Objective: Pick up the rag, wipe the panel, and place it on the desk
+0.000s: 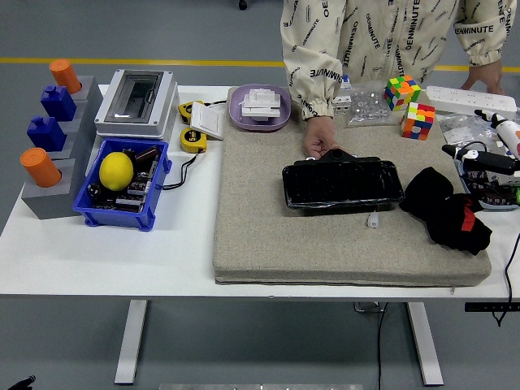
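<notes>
A black rag with a red tag lies crumpled on the right part of the beige mat. A glossy black panel lies flat in the mat's middle, just left of the rag. A person at the far side rests one hand on the panel's far left edge; the other hand touches a white power strip. Only a small dark tip of my left hand shows at the bottom left corner, far below the table. My right hand shows at the right edge.
A blue bin holds a yellow lemon and parts. A grey block stand, an electrical box, tape measures, a purple bowl and two puzzle cubes lie around the mat. Tools fill the right edge.
</notes>
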Tool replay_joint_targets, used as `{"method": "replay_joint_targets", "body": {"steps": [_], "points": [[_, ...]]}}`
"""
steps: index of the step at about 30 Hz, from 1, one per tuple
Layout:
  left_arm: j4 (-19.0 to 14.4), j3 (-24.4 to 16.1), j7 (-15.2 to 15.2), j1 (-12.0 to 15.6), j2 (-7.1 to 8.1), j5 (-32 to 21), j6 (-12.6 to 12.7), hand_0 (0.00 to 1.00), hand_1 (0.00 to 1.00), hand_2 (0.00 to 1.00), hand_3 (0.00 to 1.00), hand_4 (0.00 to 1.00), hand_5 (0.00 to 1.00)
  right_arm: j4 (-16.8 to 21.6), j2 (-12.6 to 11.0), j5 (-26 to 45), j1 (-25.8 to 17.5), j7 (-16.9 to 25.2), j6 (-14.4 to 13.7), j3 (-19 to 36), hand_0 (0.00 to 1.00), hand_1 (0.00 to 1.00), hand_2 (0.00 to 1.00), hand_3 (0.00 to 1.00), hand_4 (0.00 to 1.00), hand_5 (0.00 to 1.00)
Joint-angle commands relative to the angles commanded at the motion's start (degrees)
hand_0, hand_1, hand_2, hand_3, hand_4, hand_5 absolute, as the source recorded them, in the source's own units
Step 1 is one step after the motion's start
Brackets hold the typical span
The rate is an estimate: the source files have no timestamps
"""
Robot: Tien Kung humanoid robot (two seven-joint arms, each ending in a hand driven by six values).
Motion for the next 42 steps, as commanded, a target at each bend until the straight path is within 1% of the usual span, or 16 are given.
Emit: {"method": "replay_joint_targets", "body": {"steps": [1, 2, 4, 7, 8, 12, 14, 15, 17, 20, 21, 22, 26, 27, 29, 42], "points": [[0.01, 0.00, 0.00, 0.03, -0.01, 0.01, 0.00, 0.652, 0.662, 0.695, 0.579, 0.677, 0.441, -0.29, 0.48, -0.20, 0.00, -0.27, -0.29, -0.04, 0.998, 0.952, 0.986, 0.998, 0.998, 0.831], [0.01, -0.01, 0.00, 0.04, -0.01, 0.01, 0.00, 0.651, 0.661, 0.695, 0.579, 0.677, 0.441, -0.39, 0.64, -0.26, 0.00, -0.36, -0.39, -0.06, 0.967, 0.920, 0.946, 0.998, 0.998, 0.825], [0.01, -0.01, 0.00, 0.09, -0.01, 0.01, 0.00, 0.651, 0.661, 0.695, 0.579, 0.677, 0.441, -0.78, 1.30, -0.39, -0.03, -0.98, -1.31, -0.26, 0.967, 0.920, 0.946, 0.998, 0.998, 0.825], [0.04, 0.01, 0.00, 0.16, -0.02, 0.01, 0.02, 0.651, 0.661, 0.695, 0.579, 0.677, 0.441, -1.92, 3.12, -0.94, -0.25, -2.28, -3.79, -0.45, 0.967, 0.920, 0.946, 0.998, 0.998, 0.825], [0.04, 0.03, 0.00, 0.20, -0.03, 0.00, 0.02, 0.650, 0.662, 0.695, 0.580, 0.677, 0.442, -2.32, 3.78, -1.04, -0.38, -2.51, -4.41, -0.38, 0.924, 0.872, 0.906, 0.961, 0.998, 0.832], [0.06, 0.31, 0.00, 0.28, -0.08, -0.10, 0.00, 0.650, 0.662, 0.695, 0.580, 0.677, 0.442, -4.08, 6.72, -2.10, -0.87, -2.96, -6.54, 0.12, 0.924, 0.872, 0.906, 0.961, 0.998, 0.832], [0.04, 0.43, 0.00, 0.26, -0.05, -0.11, -0.01, 0.650, 0.662, 0.695, 0.580, 0.677, 0.442, -4.65, 7.57, -2.52, -1.01, -2.99, -7.31, 0.40, 0.924, 0.872, 0.906, 0.961, 0.998, 0.832], [0.01, 0.40, -0.02, 0.24, -0.02, -0.09, 0.00, 0.651, 0.662, 0.695, 0.580, 0.677, 0.442, -5.38, 8.61, -2.63, -1.23, -2.92, -8.46, 0.52, 0.901, 0.841, 0.877, 0.929, 0.998, 0.836], [0.02, 0.41, -0.02, 0.22, 0.02, -0.06, 0.00, 0.651, 0.662, 0.695, 0.580, 0.677, 0.442, -6.10, 9.81, -2.56, -1.58, -2.94, -9.85, 0.47, 0.901, 0.841, 0.877, 0.929, 0.998, 0.836], [0.01, 0.35, -0.02, 0.27, 0.03, -0.03, 0.01, 0.651, 0.662, 0.695, 0.580, 0.677, 0.442, -6.49, 10.95, -2.50, -2.08, -3.46, -11.27, 0.28, 0.901, 0.841, 0.877, 0.929, 0.998, 0.836], [0.05, 0.33, -0.02, 0.31, 0.03, -0.04, 0.01, 0.651, 0.660, 0.695, 0.580, 0.677, 0.442, -6.48, 11.25, -2.65, -2.27, -4.09, -11.73, 0.05, 0.854, 0.803, 0.843, 0.881, 0.998, 0.843], [0.08, 0.31, -0.02, 0.33, 0.03, -0.03, 0.02, 0.651, 0.660, 0.695, 0.580, 0.677, 0.442, -6.40, 11.48, -2.76, -2.46, -4.79, -12.16, -0.20, 0.854, 0.803, 0.843, 0.881, 0.998, 0.843], [0.05, 0.33, -0.01, 0.38, -0.05, -0.11, 0.00, 0.651, 0.660, 0.695, 0.580, 0.677, 0.442, -6.44, 11.69, -2.58, -3.07, -6.27, -13.59, -0.88, 0.854, 0.803, 0.843, 0.881, 0.998, 0.843], [0.05, 0.35, -0.01, 0.39, -0.07, -0.12, -0.01, 0.653, 0.661, 0.695, 0.580, 0.677, 0.443, -6.63, 11.58, -2.38, -3.12, -6.30, -13.88, -1.16, 0.833, 0.776, 0.824, 0.858, 0.998, 0.863], [0.06, 0.28, -0.01, 0.43, -0.09, -0.09, -0.01, 0.653, 0.661, 0.695, 0.580, 0.677, 0.443, -7.17, 10.90, -2.37, -2.95, -6.32, -14.22, -2.37, 0.833, 0.776, 0.824, 0.858, 0.998, 0.863], [0.04, 0.20, -0.07, 0.20, -0.03, 0.00, -0.04, 0.651, 0.662, 0.695, 0.580, 0.677, 0.443, -10.51, 7.34, -3.95, -1.75, -6.37, -13.96, -7.63, 0.828, 0.774, 0.820, 0.851, 0.998, 0.855]]}}
